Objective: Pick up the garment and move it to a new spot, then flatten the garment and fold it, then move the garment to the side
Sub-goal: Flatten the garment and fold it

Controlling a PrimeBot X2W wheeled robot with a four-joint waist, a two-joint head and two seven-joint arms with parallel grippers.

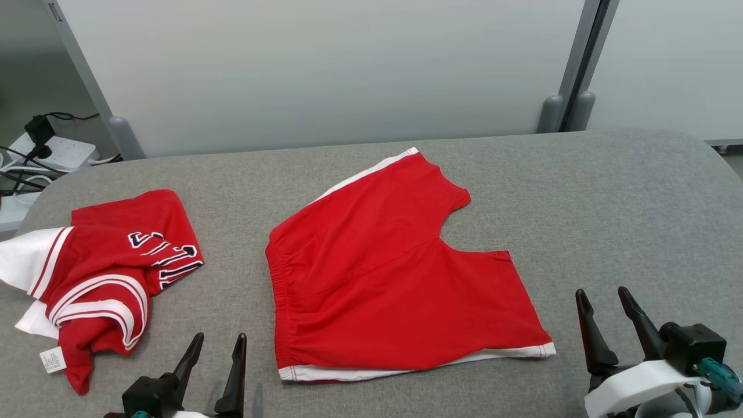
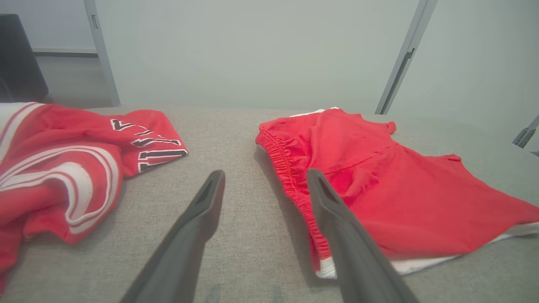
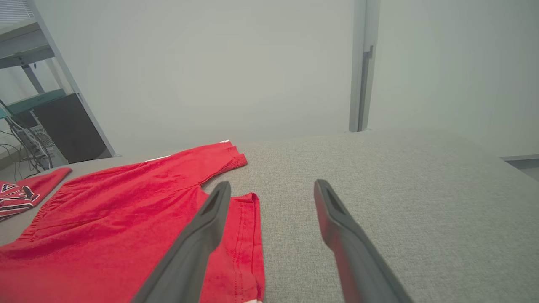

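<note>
**Jaws apart and empty on both arms; shorts lie flat, no fold made yet**

The left gripper (image 1: 220, 338) and the right gripper (image 1: 602, 293) sit low at the near edge of the grey padded table (image 1: 609, 203). Each has its two dark fingers spread with nothing between them.

The red shorts (image 1: 395, 278) lie in the middle of the table, between the two grippers. They are spread out, with the elastic waistband toward the left gripper and the two leg openings toward the far and right side. White trim shows along the far-left and near edges, and only faint creases cross the cloth.

In the left wrist view one finger overlaps the waistband. In the right wrist view one finger overlaps the hem of the nearer leg. Whether either finger touches the cloth I cannot tell.

A crumpled red and white jersey (image 1: 110, 273) lies at the table's left end, well apart from the shorts.

Taking the shorts as the garment meant, the pick-up, the move to a new spot and the flattening look done. The fold looks not yet begun, since no edge is turned over onto the rest. After the fold comes the move to the side.
</note>
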